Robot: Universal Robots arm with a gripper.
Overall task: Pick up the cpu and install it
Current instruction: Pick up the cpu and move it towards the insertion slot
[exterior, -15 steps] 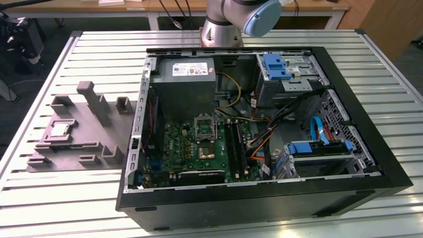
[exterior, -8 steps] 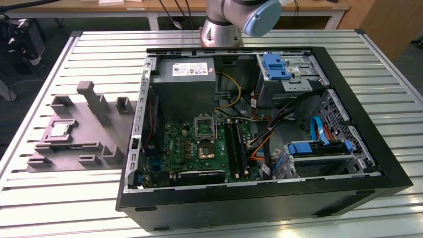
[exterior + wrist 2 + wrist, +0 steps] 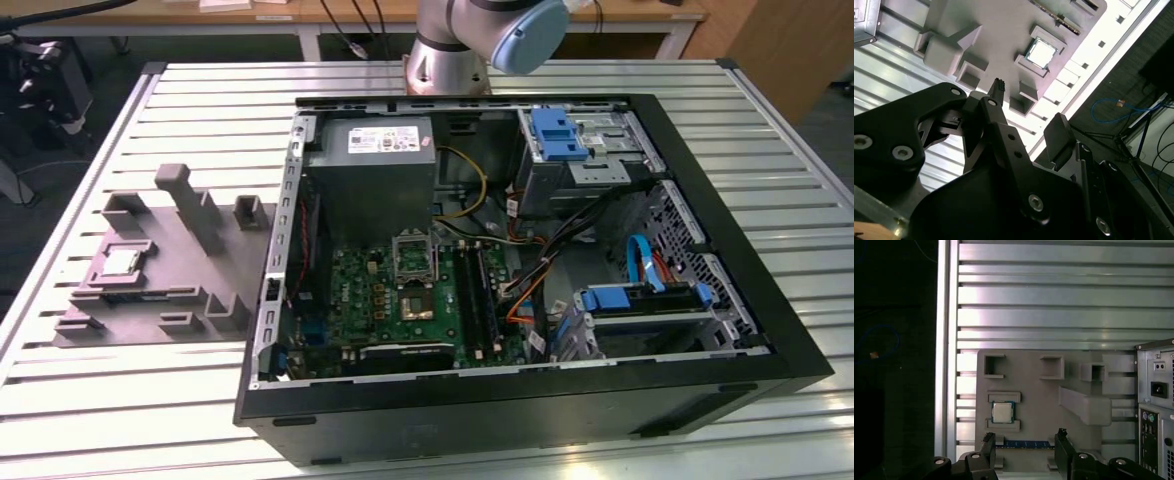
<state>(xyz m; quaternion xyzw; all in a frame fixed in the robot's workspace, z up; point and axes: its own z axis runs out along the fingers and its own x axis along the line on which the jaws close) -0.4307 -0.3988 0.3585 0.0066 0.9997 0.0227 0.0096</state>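
Hovering near the tray (image 3: 1034,405), I had the gripper (image 3: 1024,437) open and empty, the cpu (image 3: 1002,412) seated just ahead, nearer one finger. Approach step, I judged; grasping needed centring over it.

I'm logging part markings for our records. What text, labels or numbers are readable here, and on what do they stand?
No text here can be read.
White label on the grey box in the case: print too small to read.
cpu top, in the first wrist view: no marking legible.
Motherboard: any print too small to read.
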